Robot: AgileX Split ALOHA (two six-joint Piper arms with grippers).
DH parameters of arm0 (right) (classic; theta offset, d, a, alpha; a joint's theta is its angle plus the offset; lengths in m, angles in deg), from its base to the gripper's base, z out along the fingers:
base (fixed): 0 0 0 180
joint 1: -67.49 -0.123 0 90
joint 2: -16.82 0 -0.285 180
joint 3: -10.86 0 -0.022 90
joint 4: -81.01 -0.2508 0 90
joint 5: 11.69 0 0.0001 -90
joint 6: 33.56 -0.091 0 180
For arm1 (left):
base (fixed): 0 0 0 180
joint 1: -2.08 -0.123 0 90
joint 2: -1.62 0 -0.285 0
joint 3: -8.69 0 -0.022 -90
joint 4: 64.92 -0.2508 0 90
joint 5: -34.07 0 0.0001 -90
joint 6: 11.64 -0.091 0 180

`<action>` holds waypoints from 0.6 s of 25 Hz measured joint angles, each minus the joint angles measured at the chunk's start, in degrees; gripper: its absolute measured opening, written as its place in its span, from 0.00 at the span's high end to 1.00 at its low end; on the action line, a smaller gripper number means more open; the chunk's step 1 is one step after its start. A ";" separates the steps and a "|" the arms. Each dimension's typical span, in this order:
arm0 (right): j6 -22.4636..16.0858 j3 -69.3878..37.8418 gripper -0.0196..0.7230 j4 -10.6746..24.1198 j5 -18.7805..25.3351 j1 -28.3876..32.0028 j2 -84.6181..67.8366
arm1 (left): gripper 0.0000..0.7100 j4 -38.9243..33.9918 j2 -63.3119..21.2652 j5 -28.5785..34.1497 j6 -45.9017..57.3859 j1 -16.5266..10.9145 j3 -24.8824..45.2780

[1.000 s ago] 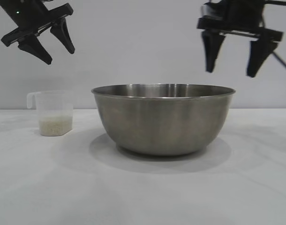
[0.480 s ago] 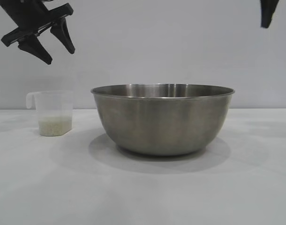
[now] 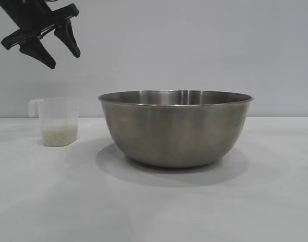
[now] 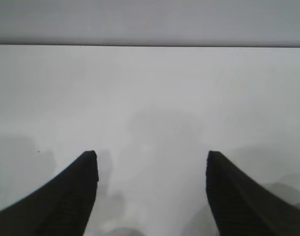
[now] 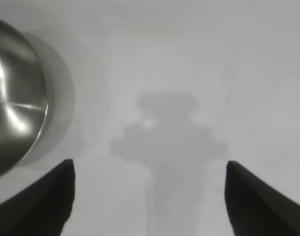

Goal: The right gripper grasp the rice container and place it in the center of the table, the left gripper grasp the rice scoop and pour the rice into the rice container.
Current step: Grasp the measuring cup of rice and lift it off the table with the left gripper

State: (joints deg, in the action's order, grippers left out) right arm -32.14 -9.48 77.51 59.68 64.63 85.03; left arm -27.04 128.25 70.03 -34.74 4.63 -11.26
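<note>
Exterior view, left to right: your left gripper [image 3: 53,53] hangs above the rice scoop [image 3: 57,121], fingers parted, holding nothing. Rice [image 3: 59,134] lies in the scoop's bottom. To its right the rice container [image 3: 175,128] stands mid-table [image 3: 154,206]. Your right gripper [image 5: 149,196], fingers wide and empty, is beside the container.

The left gripper [image 3: 55,48] is made all in black. Two pointed fingers [image 3: 68,38] with sharp, slanted edges are fixed under a flat black bar. Close up, fine ridges are seen on the dark fingers [image 4: 66,196]. The right gripper [image 5: 150,196] is built the same way, with two black pointed fingers [image 5: 258,201].
</note>
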 joint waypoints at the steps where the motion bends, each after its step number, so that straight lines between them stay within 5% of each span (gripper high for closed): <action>1: -0.38 -2.31 0.21 0.03 0.00 0.00 -2.98 | 0.44 0.00 0.00 0.00 0.00 0.00 0.00; 15: -2.01 -23.52 0.21 1.51 -5.53 0.00 -34.34 | 0.44 0.00 0.00 -0.29 0.00 0.00 0.00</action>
State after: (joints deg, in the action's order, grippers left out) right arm -34.16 -32.99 79.02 54.15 64.63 50.69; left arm -27.04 128.25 69.74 -34.74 4.63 -11.26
